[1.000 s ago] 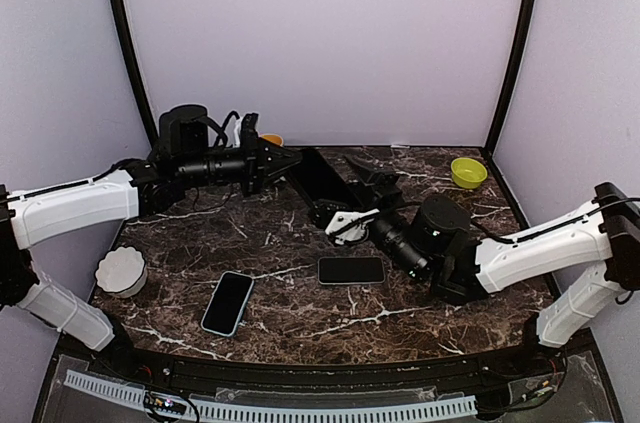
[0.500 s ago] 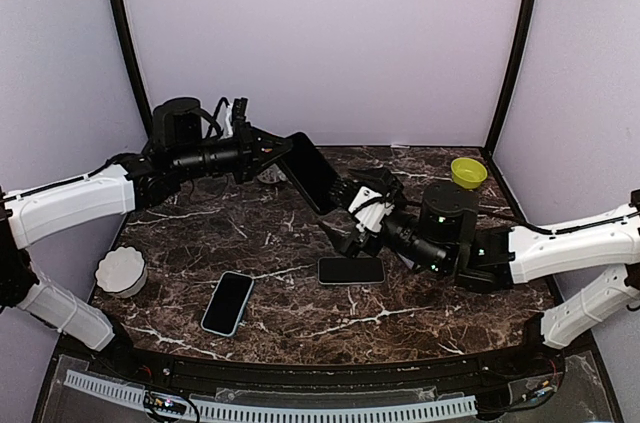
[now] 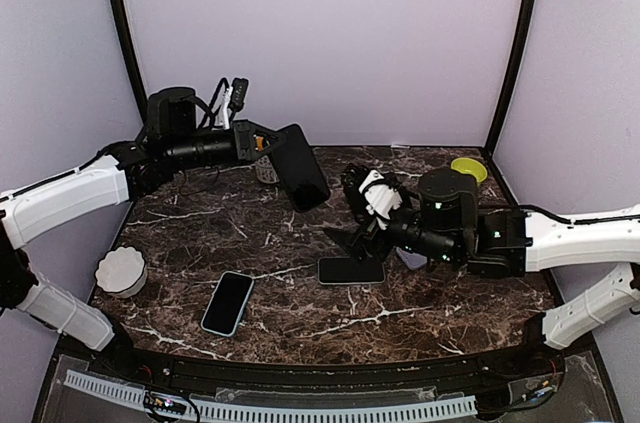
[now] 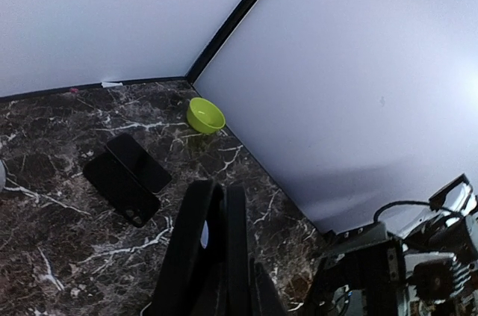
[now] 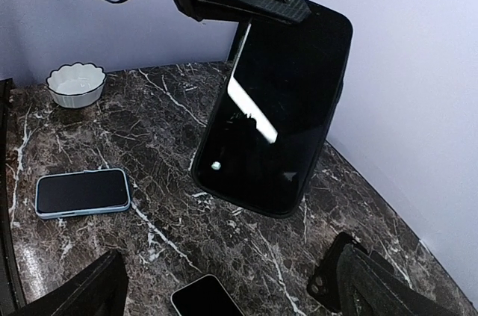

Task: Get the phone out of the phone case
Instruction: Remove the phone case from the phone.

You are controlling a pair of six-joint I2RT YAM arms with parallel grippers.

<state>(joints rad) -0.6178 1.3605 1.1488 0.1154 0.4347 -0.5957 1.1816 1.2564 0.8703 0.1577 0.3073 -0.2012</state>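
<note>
My left gripper (image 3: pixel 272 146) is shut on the top end of a black phone in its black case (image 3: pixel 302 169) and holds it tilted in the air above the table's back middle. In the left wrist view the cased phone (image 4: pixel 216 249) shows edge-on between my fingers, with a narrow gap between two layers. In the right wrist view its dark screen (image 5: pixel 280 114) faces the camera. My right gripper (image 3: pixel 366 199) is open and empty, just right of and below the phone, apart from it; its fingers (image 5: pixel 381 290) frame the bottom of its view.
On the marble table (image 3: pixel 250 228) lie a white-edged phone (image 3: pixel 350 270), a blue-cased phone (image 3: pixel 228 303), and an empty black case (image 4: pixel 119 185) beside another black slab (image 4: pixel 140 160). A white scalloped bowl (image 3: pixel 120 271) stands left, a green bowl (image 3: pixel 468 169) back right.
My left gripper has kept the cased phone up in the air and turned it. My right arm has turned its open gripper, keeping it close under the phone.
</note>
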